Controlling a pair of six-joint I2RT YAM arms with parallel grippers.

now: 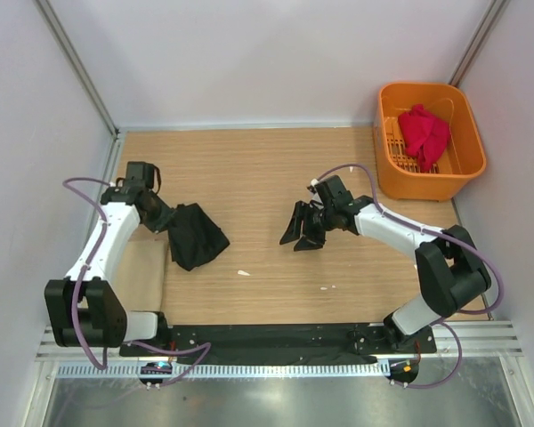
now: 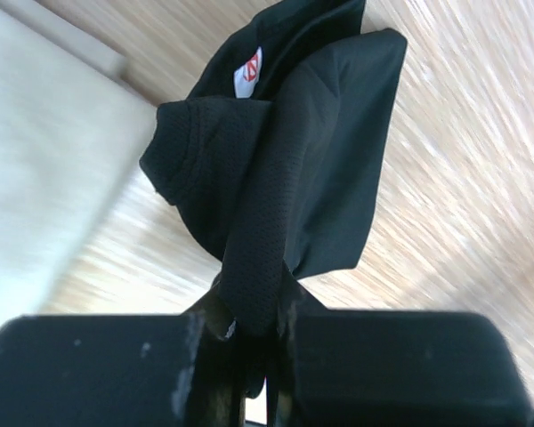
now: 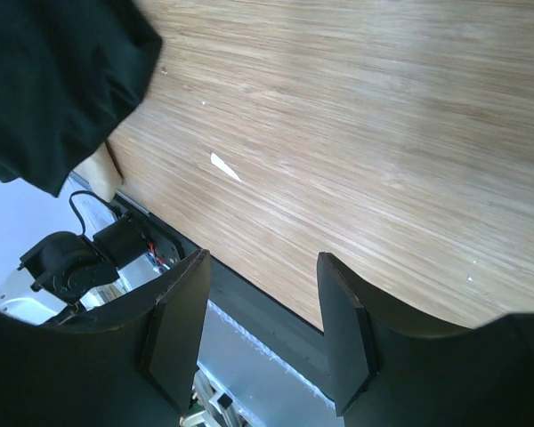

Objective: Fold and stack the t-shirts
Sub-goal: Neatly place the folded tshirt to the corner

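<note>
On my left, the left gripper [image 1: 166, 222] is clenched on a bunched fold of the black t-shirt [image 1: 197, 236]. The left wrist view shows the cloth drawn into a narrow rope where it enters the jaws, then spreading out into a crumpled, doubled-over mass. The fabric is plain black with a fine mesh weave, and one ribbed hem curls over at the side. The shirt sits over the left part of the table [image 1: 249, 169], just beside the folded tan t-shirt [image 1: 147, 276]. I cannot tell whether its lower end touches the wood.

A small white tag [image 2: 246, 74] inside the neck carries a red mark, but I can't read any lettering on it.

Near the middle, a white scrap [image 1: 243, 272] lies on the wood. The right gripper [image 1: 304, 233] is released, jaws apart over bare table with nothing between them.

Far right, the red t-shirt [image 1: 424, 133] lies crumpled in the orange basket [image 1: 427, 187].
</note>
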